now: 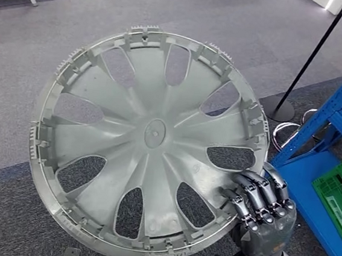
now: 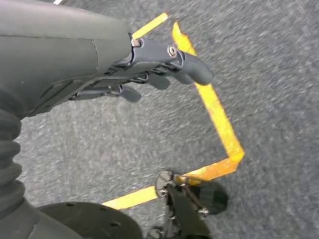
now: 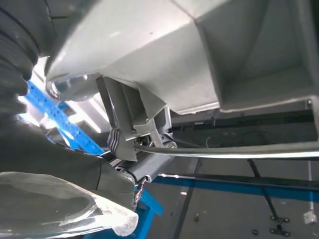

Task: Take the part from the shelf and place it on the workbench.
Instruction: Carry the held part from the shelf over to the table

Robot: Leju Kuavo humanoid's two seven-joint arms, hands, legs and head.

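head view downward; wrist views close

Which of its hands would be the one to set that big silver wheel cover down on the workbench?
Probably the right hand: it already grips the wheel cover at its rim. The left hand hangs over the grey floor, holding nothing.

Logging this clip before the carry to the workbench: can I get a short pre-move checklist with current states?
1. Right hand grips the wheel cover at its rim: ok.
2. Fingers wrapped over the rim edge: ok; firmness of hold: cannot tell.
3. Wheel cover off the blue shelf: ok, it is held up over the carpet.
4. Left hand holds nothing, hanging above the carpet and yellow floor tape: ok.
5. Workbench position: cannot tell.
6. Black stand pole near the shelf, apart from the cover: ok.
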